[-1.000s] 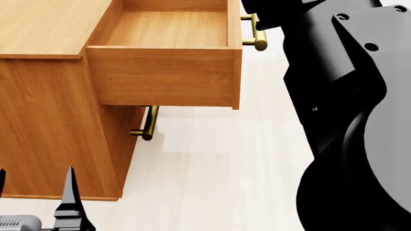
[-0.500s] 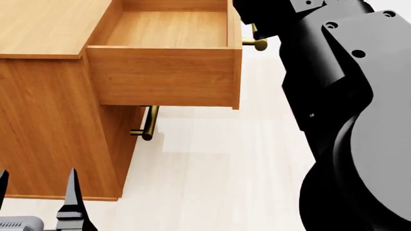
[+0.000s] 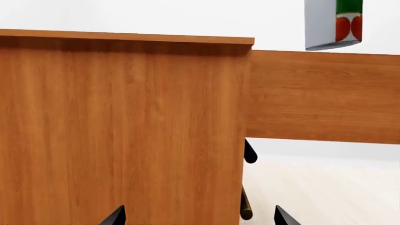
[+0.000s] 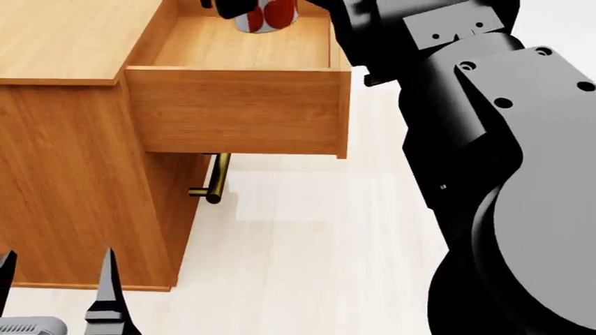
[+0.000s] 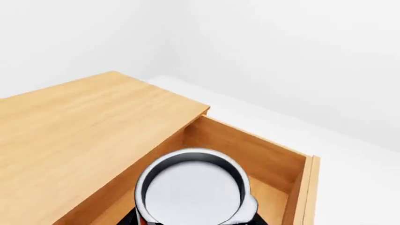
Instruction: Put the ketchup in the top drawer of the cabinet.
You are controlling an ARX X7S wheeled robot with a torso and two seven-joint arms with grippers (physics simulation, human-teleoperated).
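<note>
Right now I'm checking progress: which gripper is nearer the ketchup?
Right. It carries the ketchup above the open top drawer; the left gripper sits low beside the cabinet.

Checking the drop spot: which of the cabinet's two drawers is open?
The top drawer, pulled out from the cabinet with the ketchup above it. The lower drawer shows only its brass handle.

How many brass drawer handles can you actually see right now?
1. It is the lower drawer's brass handle, sticking out just under the open top drawer on the cabinet. The top drawer's own handle is probably hidden behind the black right arm.
</note>
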